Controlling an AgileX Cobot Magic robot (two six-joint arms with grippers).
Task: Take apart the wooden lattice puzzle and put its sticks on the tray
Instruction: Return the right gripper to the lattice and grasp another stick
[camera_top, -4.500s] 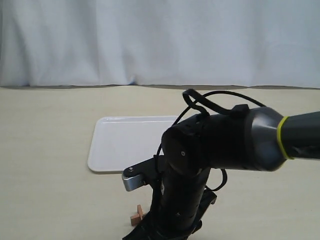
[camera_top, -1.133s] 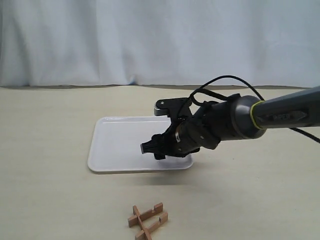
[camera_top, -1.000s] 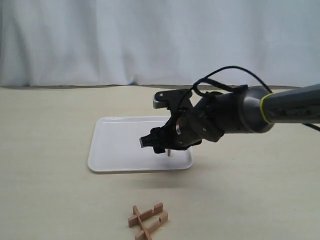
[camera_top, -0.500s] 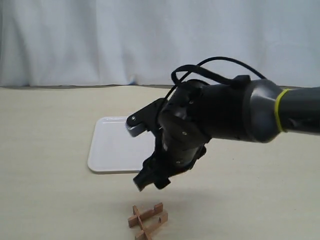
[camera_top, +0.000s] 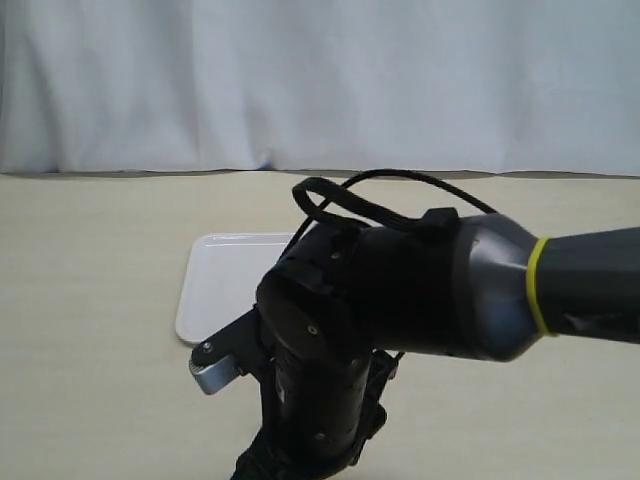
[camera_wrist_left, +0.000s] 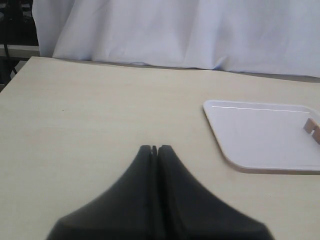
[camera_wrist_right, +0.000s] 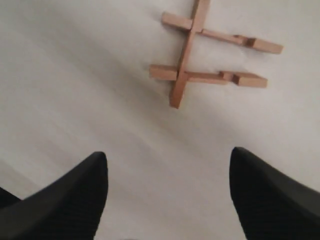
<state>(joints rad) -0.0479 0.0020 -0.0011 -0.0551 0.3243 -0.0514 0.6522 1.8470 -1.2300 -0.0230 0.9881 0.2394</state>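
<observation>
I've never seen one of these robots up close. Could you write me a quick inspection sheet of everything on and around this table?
Surface: pale beige table, bare apart from the items below.
Job's things: white tray with one stick on it, cut off by the left wrist view's edge; wooden lattice puzzle lies on the table as three interlocked sticks, hidden in the exterior view.
Clutter: nothing seen.
Grippers: left end effector is shut and empty, well above the table; right end effector is open and empty, above the table near the puzzle.
Cables: black cable loops over the right arm.
Surroundings: white curtain behind the table.
</observation>
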